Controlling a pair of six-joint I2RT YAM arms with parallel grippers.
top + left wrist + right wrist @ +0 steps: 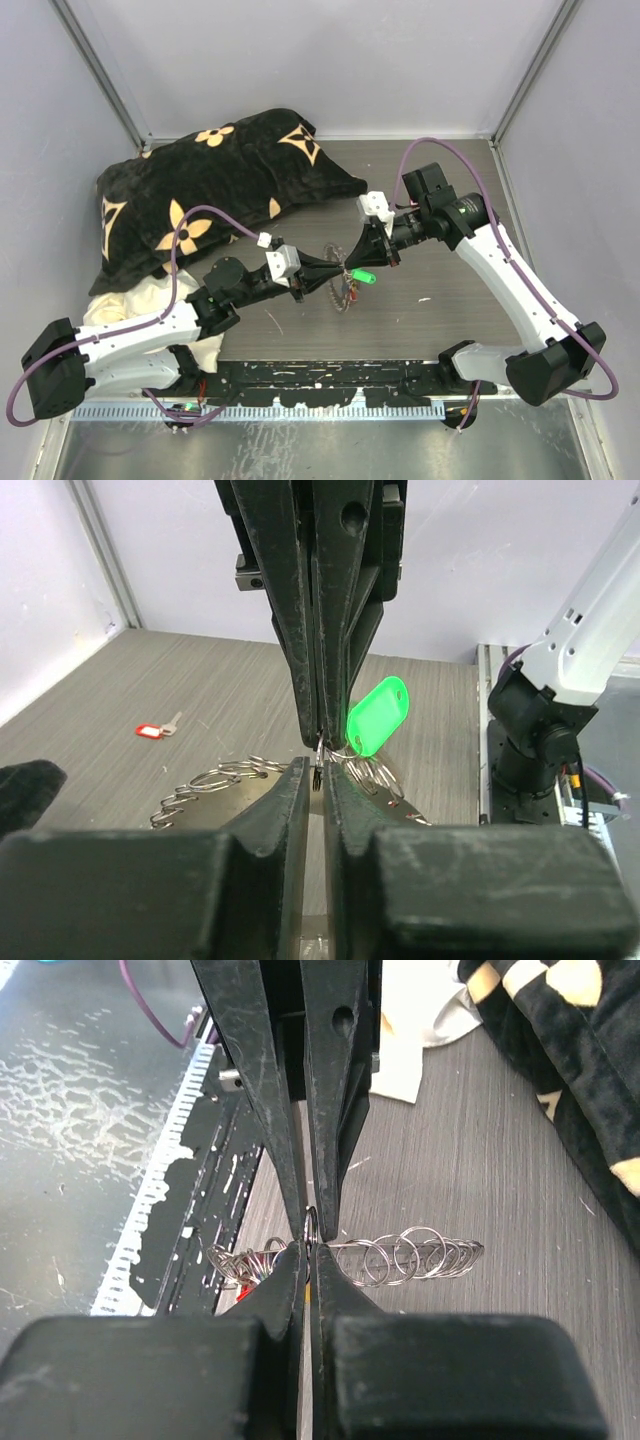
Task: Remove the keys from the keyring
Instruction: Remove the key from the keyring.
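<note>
The keyring (346, 293) is a silvery wire coil hanging above mid-table; its loops show in the left wrist view (205, 785) and the right wrist view (420, 1253). A key with a bright green head (378, 715) hangs from it at the meeting point (363, 277). More keys, one red, bunch on the coil (238, 1268). My left gripper (318, 772) and right gripper (308, 1250) meet tip to tip, the right shut on a thin wire loop of the keyring, the left slightly open around it. A loose red-headed key (152, 730) lies apart on the table.
A black cushion with gold flowers (200, 190) fills the back left, with a cream cloth (125, 300) under its near side. A black rail (330, 380) runs along the near edge. The right arm's base (540, 735) stands at the table's side.
</note>
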